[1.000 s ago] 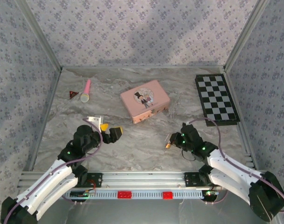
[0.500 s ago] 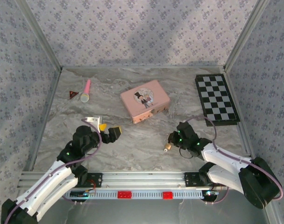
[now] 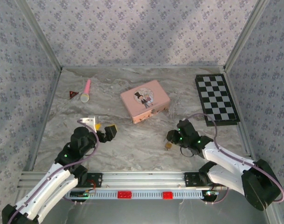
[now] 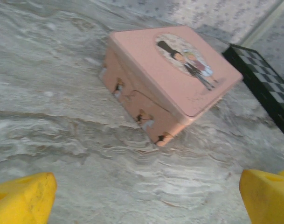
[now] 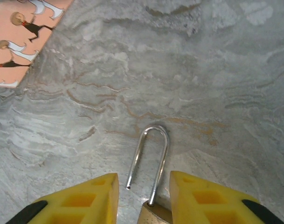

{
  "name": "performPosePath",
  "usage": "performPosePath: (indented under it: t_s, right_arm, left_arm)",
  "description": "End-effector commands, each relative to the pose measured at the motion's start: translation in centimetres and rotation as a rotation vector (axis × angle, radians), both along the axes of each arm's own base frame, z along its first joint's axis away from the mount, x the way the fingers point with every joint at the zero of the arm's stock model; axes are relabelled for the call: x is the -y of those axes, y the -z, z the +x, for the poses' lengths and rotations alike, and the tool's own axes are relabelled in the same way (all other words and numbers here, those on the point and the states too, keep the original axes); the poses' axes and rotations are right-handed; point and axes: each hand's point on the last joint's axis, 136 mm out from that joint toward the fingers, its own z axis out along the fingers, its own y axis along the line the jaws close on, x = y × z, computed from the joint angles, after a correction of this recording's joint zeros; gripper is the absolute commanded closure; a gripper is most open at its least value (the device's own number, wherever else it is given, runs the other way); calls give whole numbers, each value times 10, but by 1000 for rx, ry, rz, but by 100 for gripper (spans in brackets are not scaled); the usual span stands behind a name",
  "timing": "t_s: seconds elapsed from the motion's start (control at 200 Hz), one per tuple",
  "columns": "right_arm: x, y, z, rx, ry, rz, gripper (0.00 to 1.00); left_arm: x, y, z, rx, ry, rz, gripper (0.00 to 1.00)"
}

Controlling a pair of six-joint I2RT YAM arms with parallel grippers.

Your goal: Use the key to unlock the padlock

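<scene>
Just loosened right gripper from clamped to parted around padlock, lowered onto surface at 5 o'clock of pink tin, shackle end free so seemingly unlocked, left gripper wide apart

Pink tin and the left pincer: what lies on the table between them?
Nothing: in the left wrist view the marbled table between the left pincer and the pink tin is bare.

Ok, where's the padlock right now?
Right side of the table, nearer than the pink tin: the padlock is at the right gripper. In the right wrist view its body sits between the gripper's fingers, shackle pointing away.
</scene>
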Motion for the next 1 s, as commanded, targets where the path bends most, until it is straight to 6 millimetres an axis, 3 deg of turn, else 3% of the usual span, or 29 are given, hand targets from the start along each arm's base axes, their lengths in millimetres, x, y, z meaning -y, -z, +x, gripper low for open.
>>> performPosePath:
  t_s: [0.0,0.13,0.2,0.225,0.34,0.5,0.665,0.795,0.994]
  right_arm:
    - [9,-13,3,23,-1,-61,64]
    - [12,-22,5,47,-2,-73,57]
    - [8,-31,3,58,-60,-77,37]
    - [9,-35,3,76,-121,-123,34]
    - [44,-68,23,120,-107,-358,32]
    - [57,-120,57,298,-88,-444,29]
    - [95,-156,86,472,52,-591,11]
    - [130,-160,93,506,188,-643,7]
    - [181,-141,89,466,385,-671,4]
  left_arm:
    - [-16,-11,6,4,-83,17,0]
    - [-17,-15,7,9,-92,6,0]
    - [-23,-16,11,11,-126,36,0]
    - [-28,-17,14,11,-152,66,0]
    - [-64,-32,33,8,-357,226,0]
    - [-70,-62,62,98,-435,282,0]
    - [-93,-78,83,130,-574,460,0]
    - [-118,-75,92,118,-693,610,0]
    - [-160,-37,90,106,-842,702,0]
